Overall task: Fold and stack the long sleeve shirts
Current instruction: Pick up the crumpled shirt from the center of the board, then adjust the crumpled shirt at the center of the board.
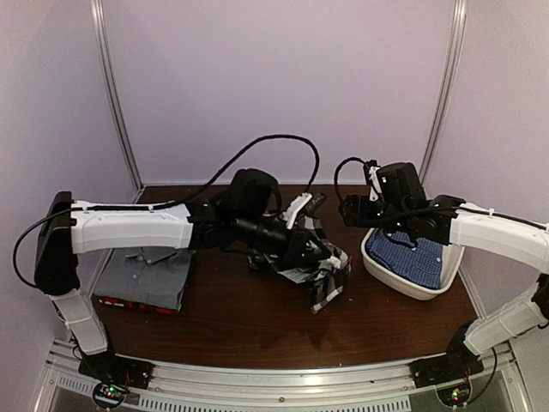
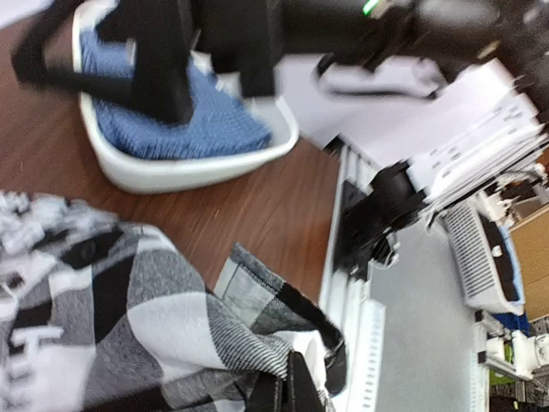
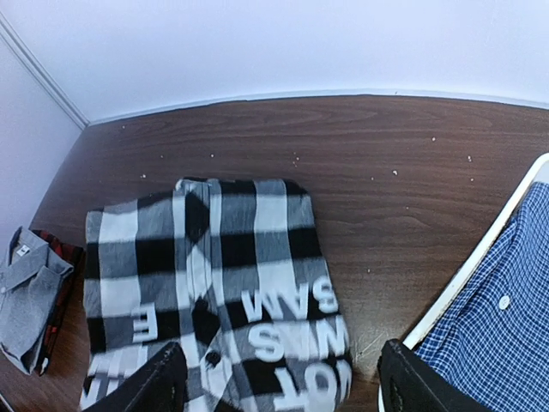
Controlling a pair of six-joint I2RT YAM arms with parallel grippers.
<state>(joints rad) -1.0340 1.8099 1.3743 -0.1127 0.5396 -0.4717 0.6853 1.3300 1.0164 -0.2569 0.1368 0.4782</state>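
The black-and-white check shirt (image 1: 319,268) lies bunched at the table's middle. It fills the lower left of the left wrist view (image 2: 129,318) and lies with its white lettering up in the right wrist view (image 3: 214,275). My left gripper (image 1: 296,245) is shut on an edge of its cloth (image 2: 287,390). My right gripper (image 1: 350,210) is open and empty (image 3: 283,386), hovering between the check shirt and the tub. The blue fine-checked shirt (image 1: 410,256) lies in the tub. The grey shirt (image 1: 144,270) lies on the red-black shirt (image 1: 129,302) at the left.
The white oval tub (image 1: 386,276) stands at the right of the table, its rim (image 3: 467,270) close to my right fingers. It also shows in the left wrist view (image 2: 171,172). The purple back wall (image 1: 283,86) is behind. The metal rail (image 1: 283,382) runs along the near edge.
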